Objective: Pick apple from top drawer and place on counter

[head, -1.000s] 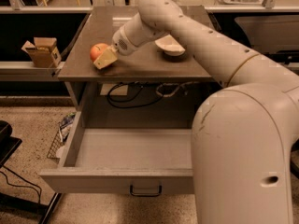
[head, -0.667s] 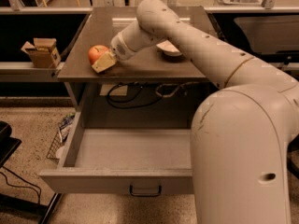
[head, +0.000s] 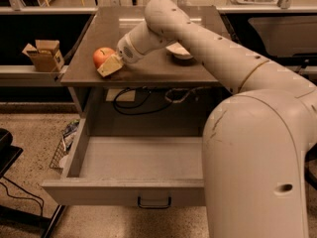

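The red-orange apple (head: 101,55) sits on the grey-brown counter (head: 163,71), near its front left corner. My gripper (head: 108,63) is at the apple's right front side, touching or nearly touching it, with the white arm reaching in from the right. The top drawer (head: 143,157) is pulled fully out below the counter. Its flat grey floor shows nothing in it, and its small dark handle (head: 154,202) faces me.
A white bowl (head: 179,50) stands on the counter behind my wrist. A cardboard box (head: 44,54) sits on the narrow side shelf at the left. Cables (head: 143,99) hang under the counter. A wire basket (head: 63,145) lies on the floor left of the drawer.
The arm has shifted slightly, its upper part moving a little left. The apple and the gripper stay at almost the same spot on the counter.
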Controlling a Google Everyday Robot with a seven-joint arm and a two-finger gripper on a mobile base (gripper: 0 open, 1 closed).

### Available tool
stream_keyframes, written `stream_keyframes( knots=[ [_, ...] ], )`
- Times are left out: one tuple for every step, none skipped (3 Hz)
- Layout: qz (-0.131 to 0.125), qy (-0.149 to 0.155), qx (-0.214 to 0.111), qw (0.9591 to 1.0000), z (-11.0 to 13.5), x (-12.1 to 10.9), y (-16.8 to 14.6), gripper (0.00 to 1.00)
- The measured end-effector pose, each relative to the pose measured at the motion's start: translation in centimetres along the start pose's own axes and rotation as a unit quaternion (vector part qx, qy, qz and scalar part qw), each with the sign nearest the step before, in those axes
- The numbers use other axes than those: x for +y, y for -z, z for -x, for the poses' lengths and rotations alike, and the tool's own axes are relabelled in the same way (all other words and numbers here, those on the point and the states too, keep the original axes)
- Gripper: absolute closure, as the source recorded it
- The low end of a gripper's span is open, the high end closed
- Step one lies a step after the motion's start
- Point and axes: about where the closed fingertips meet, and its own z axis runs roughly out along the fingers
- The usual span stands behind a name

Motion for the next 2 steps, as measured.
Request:
stream_keyframes(
  knots=[
    [0.0,0.0,0.0,1.0,0.0,0.0,0.0,0.35],
    [-0.008,0.03,-0.001,0.9995,2.0,0.7,2.1,0.04]
  ],
)
